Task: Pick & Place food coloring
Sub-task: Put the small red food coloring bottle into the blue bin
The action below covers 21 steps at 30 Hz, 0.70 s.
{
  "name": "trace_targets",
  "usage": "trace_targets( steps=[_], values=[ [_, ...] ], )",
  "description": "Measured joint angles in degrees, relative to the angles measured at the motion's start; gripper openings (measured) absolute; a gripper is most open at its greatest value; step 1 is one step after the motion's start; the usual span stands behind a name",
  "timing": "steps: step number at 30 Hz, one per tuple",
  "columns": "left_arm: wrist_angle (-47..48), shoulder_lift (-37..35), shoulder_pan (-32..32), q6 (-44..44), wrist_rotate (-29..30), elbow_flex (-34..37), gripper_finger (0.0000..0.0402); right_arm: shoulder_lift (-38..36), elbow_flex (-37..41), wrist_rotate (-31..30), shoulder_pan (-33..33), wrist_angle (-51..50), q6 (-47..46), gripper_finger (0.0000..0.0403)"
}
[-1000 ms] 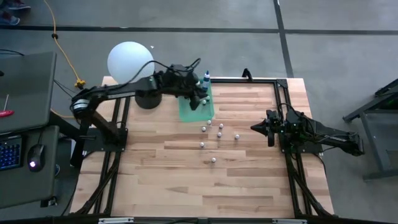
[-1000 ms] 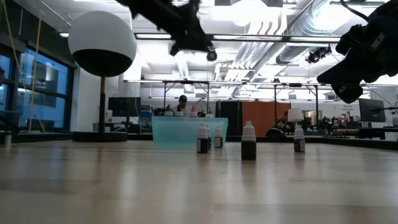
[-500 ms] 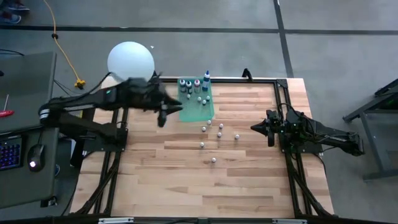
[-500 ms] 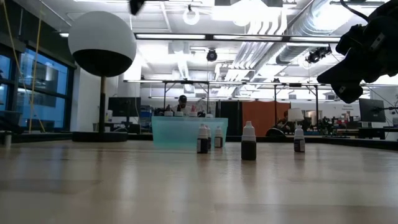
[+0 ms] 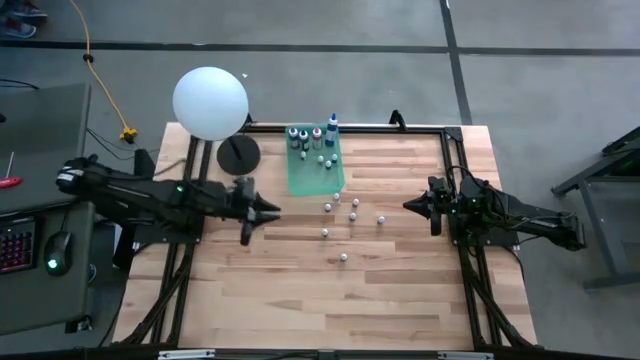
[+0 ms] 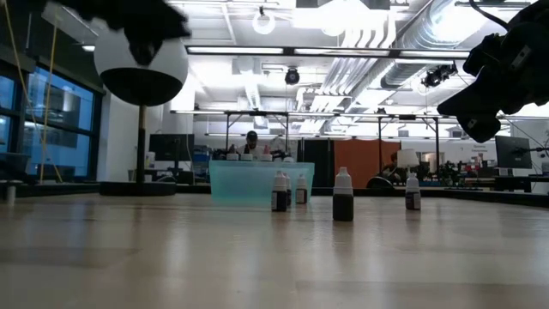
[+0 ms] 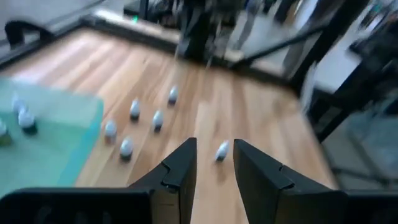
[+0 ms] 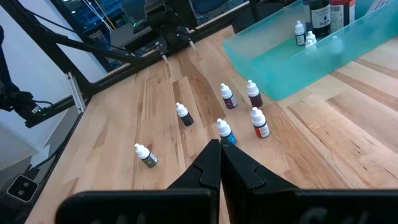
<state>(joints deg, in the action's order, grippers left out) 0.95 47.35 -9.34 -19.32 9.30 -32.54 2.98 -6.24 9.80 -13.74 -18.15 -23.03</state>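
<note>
we begin with the table (image 5: 300,290), then the translucent green tray (image 5: 310,180) near its far edge, where several food coloring bottles already stand (image 5: 318,137). seven loose bottles (image 5: 353,214) sit upright on the bare wood just in front of the tray, between the two arms, and the one set apart nearest the front (image 5: 343,258) stands alone.

the left tool (image 5: 270,212) hangs over the table with its fingers spread and nothing between them, pointing across toward the cluster; in its wrist view the loose bottles (image 7: 157,118) lie straight ahead of the open fingers, with the tray's corner (image 7: 56,124) off to one side. the right tool (image 5: 410,205) waits at the table's right side, its fingers pressed together and empty.

what the next move turns on, as we judge it: the bottles lie to the right of the left tool, along its pointing line, and each stands with its long axis vertical, so a reach forward and then down over a white cap suits. the right tool is nearer the cluster, but it is closed and parked, so we take the left arm to be the working one.
</note>
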Motion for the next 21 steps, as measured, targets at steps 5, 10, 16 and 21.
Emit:
trace_targets(
  steps=[5, 10, 16, 21],
  values=[
    [-5.68, 7.14, -0.96, 0.10, -0.33, 4.54, 0.0104, 0.00, 0.00, 0.00, -0.02, 0.00, 0.00, 0.0000],
    [-11.84, 16.14, -0.81, 6.45, -4.32, 5.37, 0.0104, 0.00, 0.00, 0.00, -0.01, -0.02, 0.01, 0.0000],
    [-22.51, 25.10, -0.81, 18.31, -7.28, 5.31, 0.0104, 0.00, 0.00, 0.00, -0.02, -0.02, 0.04, 0.0000],
    [-27.67, 31.20, -0.79, 19.40, -6.64, 5.21, 0.0104, 0.00, 0.00, 0.00, 0.00, -0.01, 0.06, 0.0000]
  ],
)
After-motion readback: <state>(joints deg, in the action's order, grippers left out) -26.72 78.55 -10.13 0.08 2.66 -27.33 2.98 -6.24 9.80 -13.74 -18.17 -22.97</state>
